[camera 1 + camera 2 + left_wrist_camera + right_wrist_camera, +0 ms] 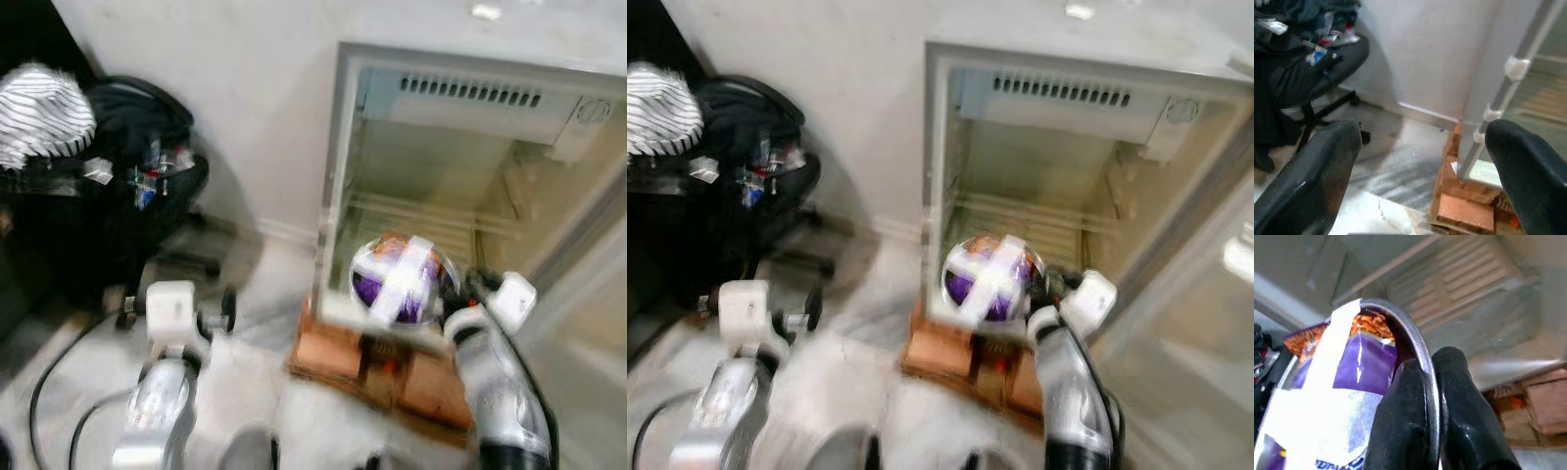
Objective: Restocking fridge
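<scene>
A steel bowl [402,279] holds a purple and orange snack packet taped down with white strips. My right gripper [1425,396] is shut on the bowl's rim [1422,352], one finger inside and one outside. The bowl hangs in front of the open small fridge [470,176], at the level of its lower wire shelf [421,225]. The fridge's inside looks bare. My left gripper [1420,166] is open and holds nothing; its arm [167,372] is low on the left, over the floor.
The fridge stands on red bricks [377,367]. Its door [1215,255] is swung open on the right. A black office chair [127,186] piled with clothes and a striped cloth [39,113] stands to the left. Black cables [59,392] hang from my left arm.
</scene>
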Robot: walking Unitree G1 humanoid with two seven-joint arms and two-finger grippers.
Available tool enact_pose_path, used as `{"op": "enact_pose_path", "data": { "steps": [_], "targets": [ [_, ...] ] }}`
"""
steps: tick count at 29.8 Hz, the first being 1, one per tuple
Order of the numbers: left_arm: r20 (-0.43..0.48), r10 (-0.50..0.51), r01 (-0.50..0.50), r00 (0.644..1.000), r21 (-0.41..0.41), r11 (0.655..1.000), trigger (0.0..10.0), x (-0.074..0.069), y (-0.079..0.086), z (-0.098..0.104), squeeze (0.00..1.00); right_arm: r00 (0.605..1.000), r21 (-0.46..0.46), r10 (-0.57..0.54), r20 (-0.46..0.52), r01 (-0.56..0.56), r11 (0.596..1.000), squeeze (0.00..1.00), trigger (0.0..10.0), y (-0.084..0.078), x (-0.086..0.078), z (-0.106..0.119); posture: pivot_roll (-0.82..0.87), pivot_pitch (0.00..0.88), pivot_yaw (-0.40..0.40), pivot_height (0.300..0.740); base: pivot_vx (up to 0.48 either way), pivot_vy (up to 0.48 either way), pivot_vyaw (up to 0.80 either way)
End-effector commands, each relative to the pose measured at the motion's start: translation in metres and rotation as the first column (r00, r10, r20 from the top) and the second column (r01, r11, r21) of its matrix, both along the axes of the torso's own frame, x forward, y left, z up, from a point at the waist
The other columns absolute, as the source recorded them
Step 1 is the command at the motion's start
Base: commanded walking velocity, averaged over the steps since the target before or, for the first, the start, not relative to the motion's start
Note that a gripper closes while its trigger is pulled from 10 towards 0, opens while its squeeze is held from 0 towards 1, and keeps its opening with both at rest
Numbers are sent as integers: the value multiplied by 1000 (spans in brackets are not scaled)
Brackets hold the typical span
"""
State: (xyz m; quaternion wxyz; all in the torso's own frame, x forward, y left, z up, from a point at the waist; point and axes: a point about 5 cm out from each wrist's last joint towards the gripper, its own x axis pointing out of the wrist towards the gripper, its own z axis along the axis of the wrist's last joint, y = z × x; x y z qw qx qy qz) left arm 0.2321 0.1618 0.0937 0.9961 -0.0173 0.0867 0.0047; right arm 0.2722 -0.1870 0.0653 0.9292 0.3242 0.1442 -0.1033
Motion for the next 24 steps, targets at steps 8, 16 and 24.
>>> {"op": "enact_pose_path", "data": {
  "steps": [8, 16, 24],
  "targets": [
    [-7, 1, -1, 1000, -7, 1000, 10000, -2, 2, 0, 0, 1000, -3, -11, 28, 12, 1000, 0, 10000, -4, 2, 7, 130, 78, -34, 740, -289, 0, 0],
    [-10, -20, 20, 1000, 14, 1000, 10000, -4, 3, 2, 0, 1000, -20, -7, 22, 7, 1000, 0, 10000, -5, 1, 6, 134, 87, -36, 740, -299, 0, -506],
    [-24, -53, 53, 998, 9, 999, 10000, -4, -1, 0, 0, 1000, -20, 3, 12, -3, 1000, 0, 10000, -3, 1, 3, 137, 80, -34, 740, -344, 0, -538]
  ]
}}
